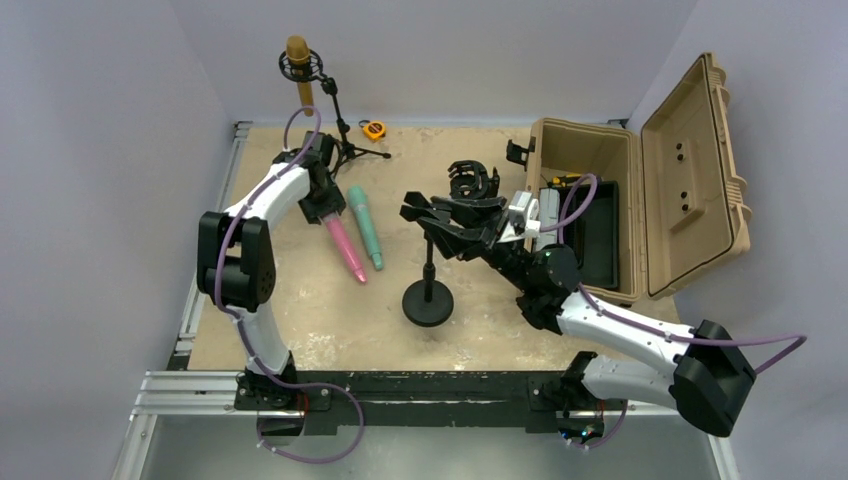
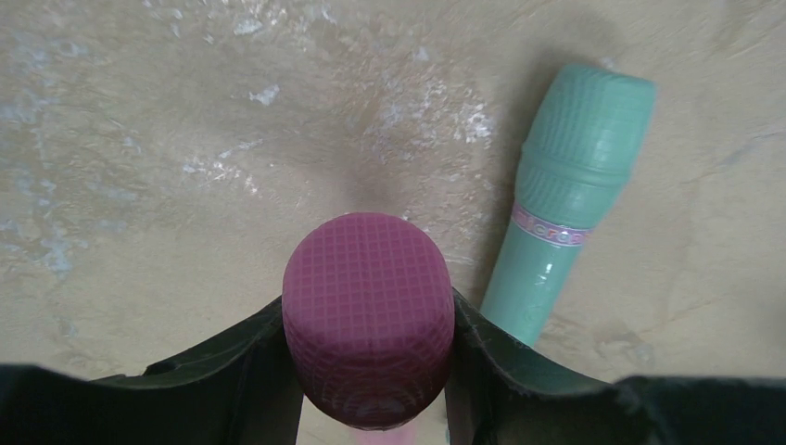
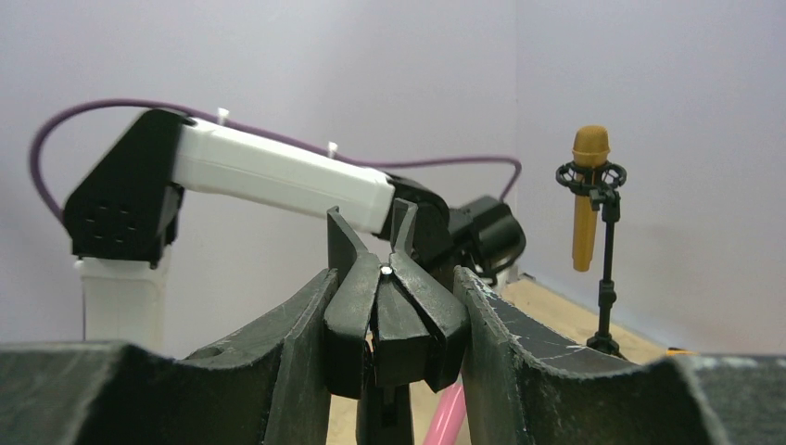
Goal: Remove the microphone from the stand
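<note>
Over the table (image 1: 300, 335), half-open left hand (image 1: 324, 206) clamps pink microphone (image 2: 368, 311).

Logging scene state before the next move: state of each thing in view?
pink microphone: off the stand, head clamped in left gripper.
green microphone: lying flat on table, untouched.
gold microphone: upright in tripod stand.
desk stand: upright, clip empty, right gripper shut on clip.
case: lid open.
</note>
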`<state>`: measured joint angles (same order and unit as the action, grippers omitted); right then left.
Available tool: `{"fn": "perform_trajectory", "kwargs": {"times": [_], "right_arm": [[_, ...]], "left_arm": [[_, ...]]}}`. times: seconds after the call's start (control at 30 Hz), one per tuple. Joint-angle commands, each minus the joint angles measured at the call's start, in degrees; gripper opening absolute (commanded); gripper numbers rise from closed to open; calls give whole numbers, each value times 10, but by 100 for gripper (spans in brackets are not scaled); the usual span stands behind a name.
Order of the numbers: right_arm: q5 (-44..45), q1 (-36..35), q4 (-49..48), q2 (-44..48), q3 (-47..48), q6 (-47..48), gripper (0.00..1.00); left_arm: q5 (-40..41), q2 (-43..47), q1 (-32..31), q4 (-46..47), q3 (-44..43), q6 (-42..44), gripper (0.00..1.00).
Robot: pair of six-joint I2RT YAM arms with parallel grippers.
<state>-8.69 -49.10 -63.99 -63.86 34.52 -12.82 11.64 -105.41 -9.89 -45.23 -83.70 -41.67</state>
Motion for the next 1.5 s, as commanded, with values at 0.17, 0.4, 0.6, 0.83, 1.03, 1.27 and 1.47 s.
{"fn": "perform_trajectory", "kwargs": {"times": [0.17,0.4,0.6,0.83,1.03,1.27,1.47], "right_arm": [[-60,0,-114,8,7,16,0],[-68,0,-156,-46,30,57,0],[-95,0,-172,-87,68,96,0],[-61,0,-273,-125,53,119,0],[-27,0,-331,-182,65,125,0],[36,1,-425,-195,15,109,0],[66,0,-444,-198,-42,97,6]], "left_arm": [[-57,-1,11,74,25,1,22],[-88,-4,11,60,15,-12,68],[-99,39,11,50,15,-13,98],[-154,123,14,50,11,-2,100],[-244,234,15,152,67,23,100],[-381,250,14,200,61,35,95],[-447,268,3,255,79,29,96]]}}
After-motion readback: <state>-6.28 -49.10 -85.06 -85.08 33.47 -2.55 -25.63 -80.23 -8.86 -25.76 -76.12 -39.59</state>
